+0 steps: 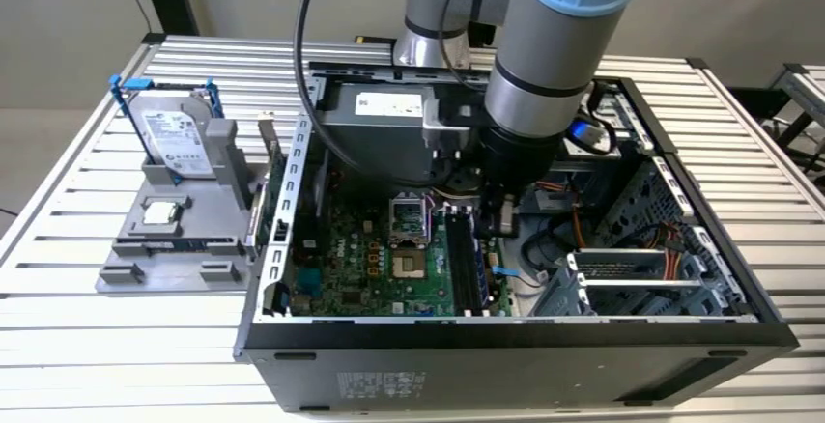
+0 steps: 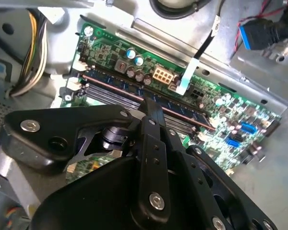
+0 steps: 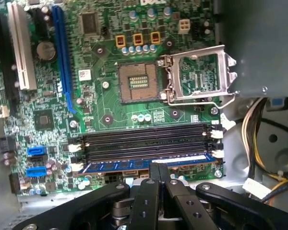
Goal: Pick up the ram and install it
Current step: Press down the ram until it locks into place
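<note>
The ram (image 3: pixel 149 166) is sitting in the outermost slot of the motherboard (image 3: pixel 110 120), right under the gripper (image 3: pixel 158 173). The gripper's fingers are pressed together on its top edge. It looks thin, light and stiff, so I think holding its long edges is safest.

Ram (image 3: pixel 149 166) seemingly in motherboard (image 3: pixel 110 110) slot

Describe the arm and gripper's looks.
The arm is a grey metal tube with light-blue joint caps; a black cable loops beside it. The gripper is matt black, with angular linkages joined by silver screws and narrow flat fingers.
</note>
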`<action>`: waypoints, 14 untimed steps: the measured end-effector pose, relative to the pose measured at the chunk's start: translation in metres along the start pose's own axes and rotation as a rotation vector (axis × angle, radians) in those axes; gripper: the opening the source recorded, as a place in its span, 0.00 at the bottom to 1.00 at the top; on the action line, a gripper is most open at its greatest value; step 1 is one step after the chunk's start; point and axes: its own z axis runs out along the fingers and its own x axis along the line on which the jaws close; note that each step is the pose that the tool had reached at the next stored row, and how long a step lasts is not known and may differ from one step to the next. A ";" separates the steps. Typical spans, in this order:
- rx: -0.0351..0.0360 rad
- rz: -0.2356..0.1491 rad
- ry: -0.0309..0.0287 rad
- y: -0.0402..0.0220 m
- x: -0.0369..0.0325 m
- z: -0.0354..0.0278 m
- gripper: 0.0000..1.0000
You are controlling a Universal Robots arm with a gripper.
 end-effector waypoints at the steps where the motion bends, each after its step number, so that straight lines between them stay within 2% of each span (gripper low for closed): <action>1: 0.0002 -0.014 0.0006 0.0002 0.0000 0.0002 0.00; 5: 0.0007 -0.044 0.0033 0.0008 0.0001 0.0012 0.00; 14: 0.0005 -0.044 0.0035 0.0005 0.0031 0.0023 0.00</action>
